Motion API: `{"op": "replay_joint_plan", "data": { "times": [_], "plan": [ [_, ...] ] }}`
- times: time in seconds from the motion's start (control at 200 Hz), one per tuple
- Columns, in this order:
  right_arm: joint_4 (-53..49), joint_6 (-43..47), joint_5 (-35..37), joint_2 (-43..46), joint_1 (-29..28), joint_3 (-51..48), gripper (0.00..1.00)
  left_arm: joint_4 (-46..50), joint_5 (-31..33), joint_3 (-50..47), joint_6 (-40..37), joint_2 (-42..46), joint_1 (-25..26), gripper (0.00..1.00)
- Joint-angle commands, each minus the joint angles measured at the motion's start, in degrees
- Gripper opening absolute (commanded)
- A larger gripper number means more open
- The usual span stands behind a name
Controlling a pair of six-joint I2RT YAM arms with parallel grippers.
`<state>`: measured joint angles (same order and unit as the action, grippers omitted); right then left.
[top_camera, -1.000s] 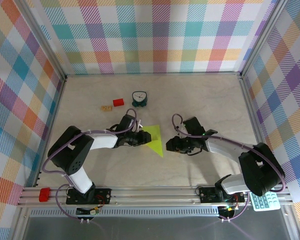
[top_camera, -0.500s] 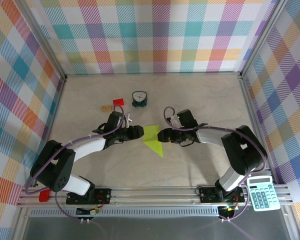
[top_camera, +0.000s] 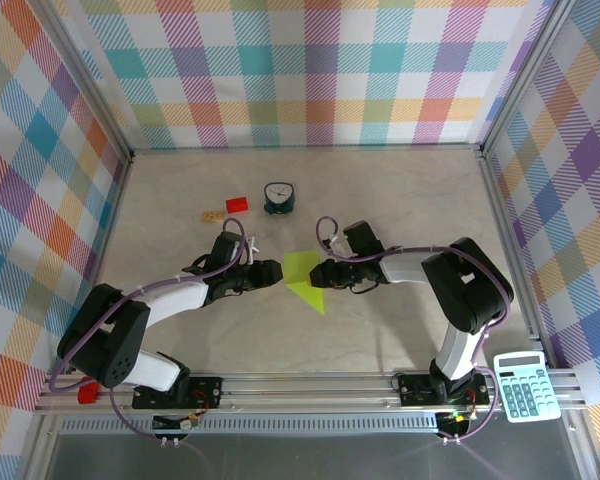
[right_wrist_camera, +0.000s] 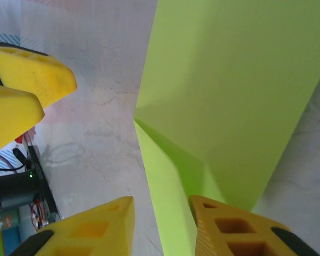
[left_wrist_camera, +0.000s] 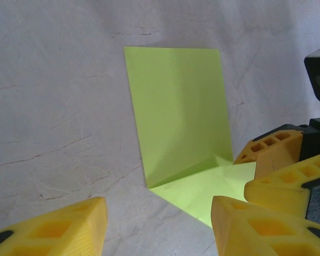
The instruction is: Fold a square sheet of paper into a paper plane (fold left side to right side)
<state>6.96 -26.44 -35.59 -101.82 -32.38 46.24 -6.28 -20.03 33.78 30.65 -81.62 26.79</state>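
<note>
Left claw [left_wrist_camera: 157,218] half open, empty, just beside square sheet of paper [left_wrist_camera: 176,106]. Right claw [right_wrist_camera: 160,213] part-open round lifted edge, can't tell if it's pinched. Reckon: carry flap low, press crease flat on tabletop [left_wrist_camera: 58,106].

I take the small teal clock [top_camera: 278,198] towards the back of the pale table [top_camera: 410,190] as my marker. Just left of it lies a red block [top_camera: 237,204], and left of that, slightly nearer me, a tan tile [top_camera: 213,215]. Far to the clock's right and much nearer, by the metal rail [top_camera: 310,386], sits a white calculator [top_camera: 525,386]. A red clip [top_camera: 88,388] sits on that rail, far to the clock's near left. Checked walls [top_camera: 310,70] rise behind the clock.
</note>
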Motion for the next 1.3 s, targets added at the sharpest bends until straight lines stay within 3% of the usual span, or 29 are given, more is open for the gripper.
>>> {"op": "replay_joint_plan", "data": {
  "times": [0.0, 0.22, 0.885, 0.95, 1.085, 1.185, 1.295],
  "plan": [
    [0.3, 0.6, 0.3, 2.6, -0.2, -0.7, 0.16, -1.4, -0.7, 0.8, 0.6, -0.3, -0.8, 0.54],
    [1.4, 0.8, 2.8, 9.1, 0.1, -3.5, 0.0, -1.6, -3.7, 5.0, 1.6, -5.1, -1.6, 0.54],
    [6.4, -1.2, 2.1, 12.0, 0.7, -6.6, 0.0, 2.0, -14.8, 17.6, 3.4, -20.3, -1.4, 0.46],
    [6.2, -1.2, 2.2, 12.0, 0.7, -6.6, 0.0, 2.2, -15.8, 18.5, 3.1, -21.4, -1.3, 0.42],
    [5.3, -1.3, 3.4, 12.5, 1.2, -7.0, 0.0, 2.6, -16.1, 19.5, 2.8, -22.0, -1.3, 0.23],
    [3.2, -1.2, 5.7, 14.4, 1.8, -7.8, 0.12, 3.4, -15.1, 19.1, 3.1, -20.7, -1.2, 0.08],
    [-2.4, 0.1, 8.9, 18.1, 1.9, -7.6, 0.26, 3.2, -13.4, 17.5, 4.7, -18.2, -0.9, 0.02]
  ]
}}
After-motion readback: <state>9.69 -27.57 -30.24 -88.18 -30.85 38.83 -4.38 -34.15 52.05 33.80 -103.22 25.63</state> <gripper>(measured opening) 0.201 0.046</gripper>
